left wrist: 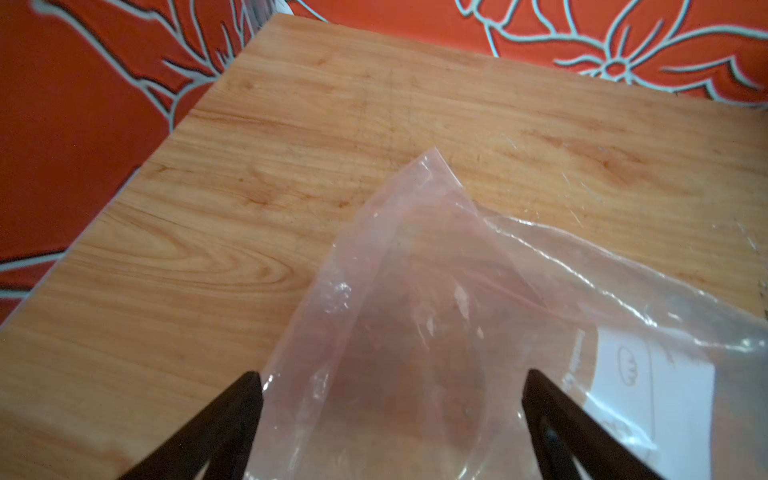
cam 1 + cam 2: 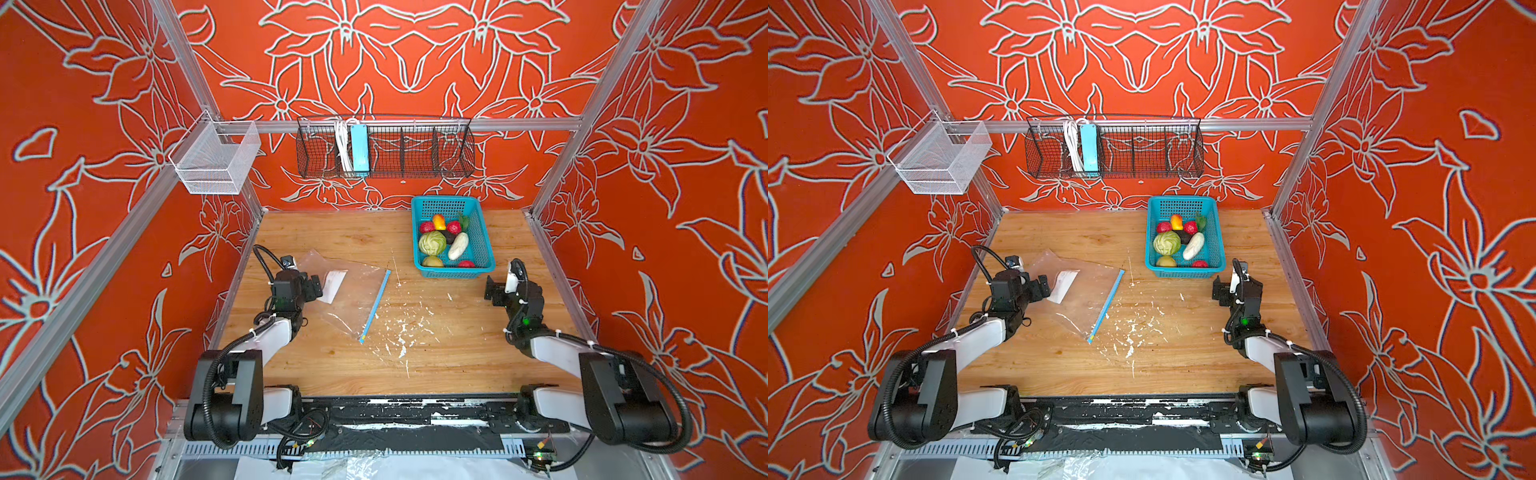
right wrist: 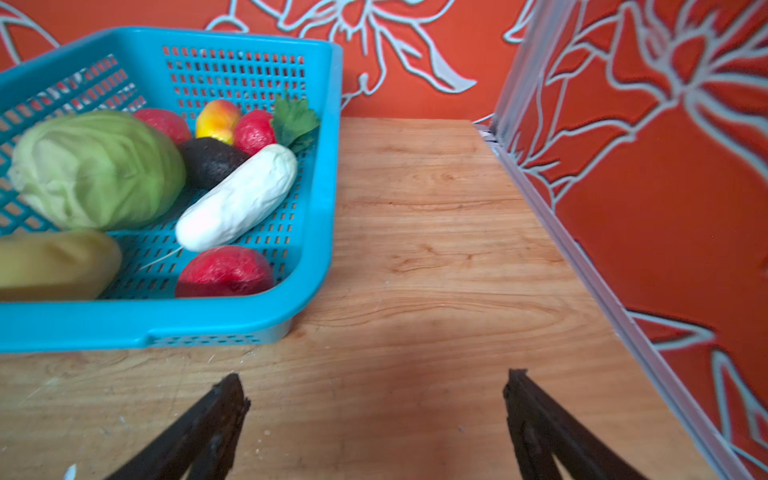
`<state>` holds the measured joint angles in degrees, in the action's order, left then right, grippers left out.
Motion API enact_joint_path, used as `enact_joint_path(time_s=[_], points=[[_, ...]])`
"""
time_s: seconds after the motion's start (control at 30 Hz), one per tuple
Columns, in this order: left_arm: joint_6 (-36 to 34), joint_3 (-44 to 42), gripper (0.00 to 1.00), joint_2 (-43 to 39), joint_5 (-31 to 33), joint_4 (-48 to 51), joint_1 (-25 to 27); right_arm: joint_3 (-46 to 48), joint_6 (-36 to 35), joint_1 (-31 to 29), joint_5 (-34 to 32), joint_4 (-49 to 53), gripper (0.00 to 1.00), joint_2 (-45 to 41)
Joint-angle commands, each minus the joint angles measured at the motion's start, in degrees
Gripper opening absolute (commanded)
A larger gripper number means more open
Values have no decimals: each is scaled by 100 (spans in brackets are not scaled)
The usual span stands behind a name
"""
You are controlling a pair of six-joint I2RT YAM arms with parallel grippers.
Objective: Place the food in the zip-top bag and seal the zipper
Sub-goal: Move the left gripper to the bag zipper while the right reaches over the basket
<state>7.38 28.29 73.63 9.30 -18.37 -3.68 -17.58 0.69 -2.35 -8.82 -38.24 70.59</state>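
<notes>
Left gripper point(image 1: 390, 378) noted spread wide, nothing grasped, over the bag point(image 2: 353, 291), which is laid flat toward the bench's point(image 2: 457, 353) left edge, zipper point(image 2: 376, 305) turned to mid-bench. Right gripper point(image 3: 376, 380) noted spread, empty, near the basket point(image 2: 453, 273) at the back edge. Food point(image 2: 433, 243) found inside it.

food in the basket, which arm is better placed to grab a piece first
Right: the right gripper, open, sits just beside the basket of food; the left gripper is at the bag.

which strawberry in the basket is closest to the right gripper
The lone strawberry against the basket's near wall; the other two flank the mango at the far end.
</notes>
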Motion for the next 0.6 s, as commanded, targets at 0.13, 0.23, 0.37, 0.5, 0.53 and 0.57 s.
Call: enact_joint_path(time_s=[0.13, 0.23, 0.37, 0.5, 0.53, 0.57], points=[[461, 981, 97, 137, 658, 1609, 213, -828, 689, -25, -775, 1808, 98, -433], [768, 1250, 97, 125, 911, 1933, 333, -1208, 844, -22, -600, 2381, 98, -526], [1259, 1539, 97, -117, 622, 2200, 393, -2008, 1016, -29, -218, 3559, 98, -406], [1427, 2002, 97, -243, -68, 2556, 619, -2844, 1053, -26, 412, 4609, 98, -82], [1457, 2137, 97, -260, -172, 2685, 737, -3057, 1142, -29, 467, 4869, 98, 18], [1493, 2268, 97, -253, -180, 2836, 862, -3239, 1205, -28, 517, 5092, 98, 106]])
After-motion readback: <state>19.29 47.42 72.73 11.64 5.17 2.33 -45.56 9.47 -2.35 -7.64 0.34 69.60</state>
